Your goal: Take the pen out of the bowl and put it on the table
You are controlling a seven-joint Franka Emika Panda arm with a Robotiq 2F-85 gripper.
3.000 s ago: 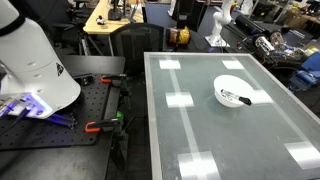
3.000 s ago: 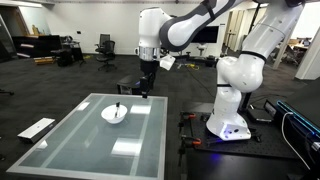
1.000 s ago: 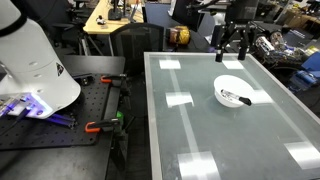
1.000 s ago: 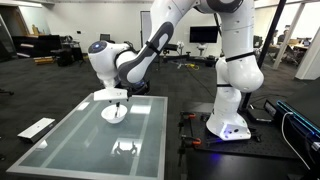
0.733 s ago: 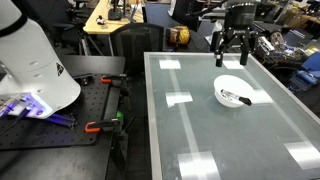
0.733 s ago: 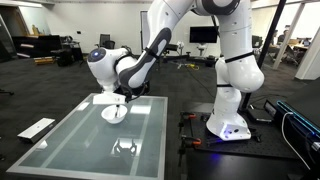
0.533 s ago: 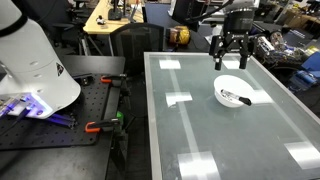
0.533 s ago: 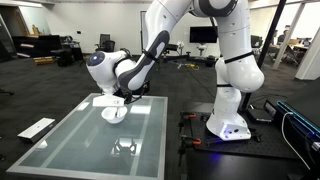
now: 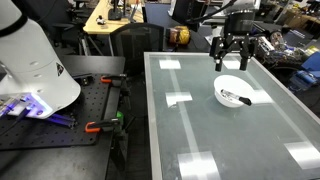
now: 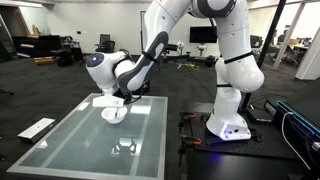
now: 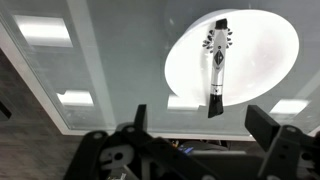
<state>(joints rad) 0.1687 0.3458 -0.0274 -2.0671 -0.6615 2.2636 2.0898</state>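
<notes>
In an exterior view the dark two-fingered tool (image 9: 231, 58) hangs spread wide just above the small round white bowl (image 9: 228, 86) on the glossy grey-green bench (image 9: 200, 130). In an exterior view the arm (image 10: 140, 68) partly masks the bowl (image 10: 112, 114). The wrist view shows the thin black-and-white pen (image 11: 216, 68) lying inside the bowl. It is probably light, stiff and slippery, so pinch it mid-barrel.

My arm (image 10: 238, 45) is glossy white, built of fat rounded links with darker seams at the joints. Its bulbous white base (image 9: 35, 55) carries a small black mark, possibly a logo, and glows violet at the foot. The gripper (image 9: 232, 62) is black.
</notes>
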